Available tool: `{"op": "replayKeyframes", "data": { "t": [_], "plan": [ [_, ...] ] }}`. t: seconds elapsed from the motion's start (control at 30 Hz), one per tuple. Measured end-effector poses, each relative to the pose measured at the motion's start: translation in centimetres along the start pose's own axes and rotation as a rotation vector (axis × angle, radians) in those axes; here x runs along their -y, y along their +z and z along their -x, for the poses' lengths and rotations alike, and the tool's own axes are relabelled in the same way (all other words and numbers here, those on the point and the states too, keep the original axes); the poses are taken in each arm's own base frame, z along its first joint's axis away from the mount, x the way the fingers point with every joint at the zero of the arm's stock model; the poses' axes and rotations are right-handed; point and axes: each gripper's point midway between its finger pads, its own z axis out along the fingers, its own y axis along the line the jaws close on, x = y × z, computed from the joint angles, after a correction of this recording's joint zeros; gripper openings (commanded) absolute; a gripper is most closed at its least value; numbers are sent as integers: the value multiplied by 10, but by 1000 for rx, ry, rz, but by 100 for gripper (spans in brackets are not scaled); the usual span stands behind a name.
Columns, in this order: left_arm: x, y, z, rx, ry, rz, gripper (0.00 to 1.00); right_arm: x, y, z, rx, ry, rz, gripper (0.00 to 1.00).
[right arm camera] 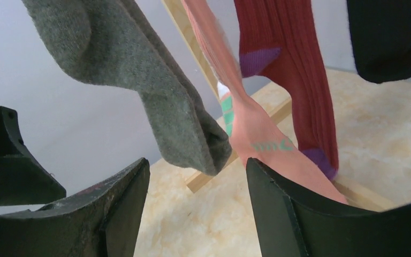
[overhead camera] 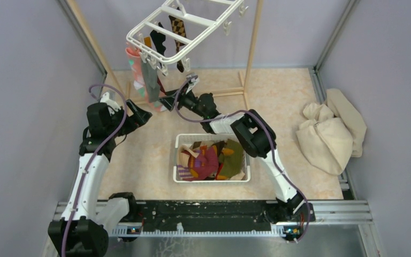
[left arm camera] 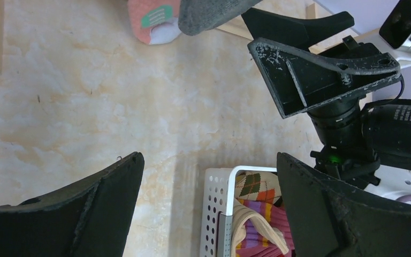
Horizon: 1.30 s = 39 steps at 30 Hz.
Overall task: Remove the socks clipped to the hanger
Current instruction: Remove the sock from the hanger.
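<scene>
Lighting bright, even, diffuse, from overhead. Shadows soft and faint on the worktop (left arm camera: 85, 107), one pale band beside the basket (left arm camera: 214, 214). Top view sharp. Right wrist view: grey sock (right arm camera: 155, 101) knit crisp

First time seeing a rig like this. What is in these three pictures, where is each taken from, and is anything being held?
Two robot arms are bolted at the near edge of the table, each ending in a two-finger pincer. The wide picture looks down from above and behind; the other two come from wrist cameras. A white hanger with clipped socks hangs inside a wooden rack. On the table: a basket of socks and a beige cloth heap. Both the left pincer and right pincer are open, holding nothing; the right sits near the grey sock.
</scene>
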Motion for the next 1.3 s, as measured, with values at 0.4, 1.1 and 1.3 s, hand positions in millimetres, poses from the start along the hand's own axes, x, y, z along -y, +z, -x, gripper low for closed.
{"op": "replayKeyframes", "data": {
  "t": [0.4,1.1,1.3],
  "plan": [
    [5,-3,5,10,13,-14,99,-13,21,7,69,59,133,53],
    [13,-9,16,27,29,-25,99,-22,38,22,73,55,173,0],
    [14,-11,15,24,29,-28,99,-20,27,9,48,73,165,0]
  ]
}}
